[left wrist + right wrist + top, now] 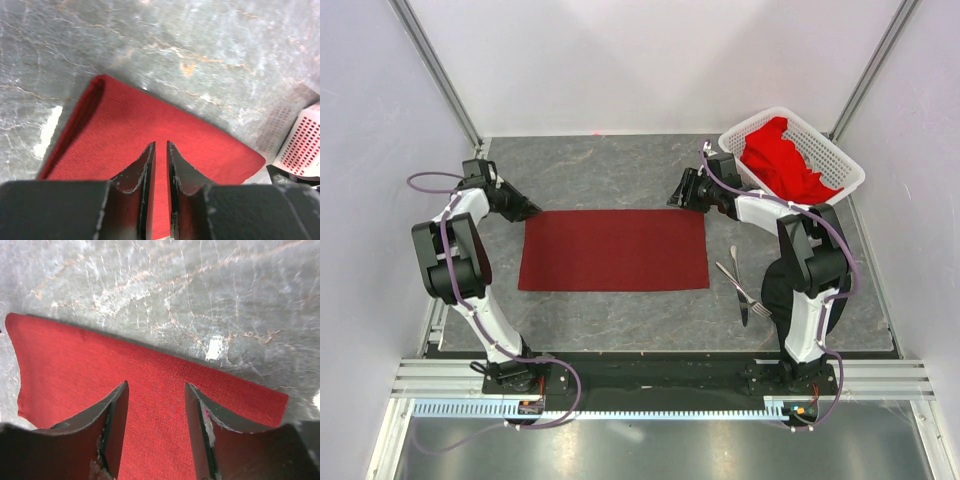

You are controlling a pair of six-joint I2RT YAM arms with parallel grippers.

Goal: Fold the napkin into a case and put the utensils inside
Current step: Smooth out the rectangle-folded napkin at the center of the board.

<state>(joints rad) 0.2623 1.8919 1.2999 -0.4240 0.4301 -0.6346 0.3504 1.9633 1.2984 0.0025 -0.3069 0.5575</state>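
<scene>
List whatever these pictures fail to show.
- Left tool, left wrist view: jaws nearly together over the napkin; whether they pinch cloth is unclear.
- Utensils, top view: crossed beside the right arm; too small to tell fork from knife.
- Basket, top view: bunched red cloth covers its bottom.

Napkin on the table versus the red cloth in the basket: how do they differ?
The napkin lies flat, a neat rectangle on the table; the cloth is crumpled in a heap in the basket. The napkin is dark maroon; the cloth is brighter red. Both are plain red fabric.
</scene>
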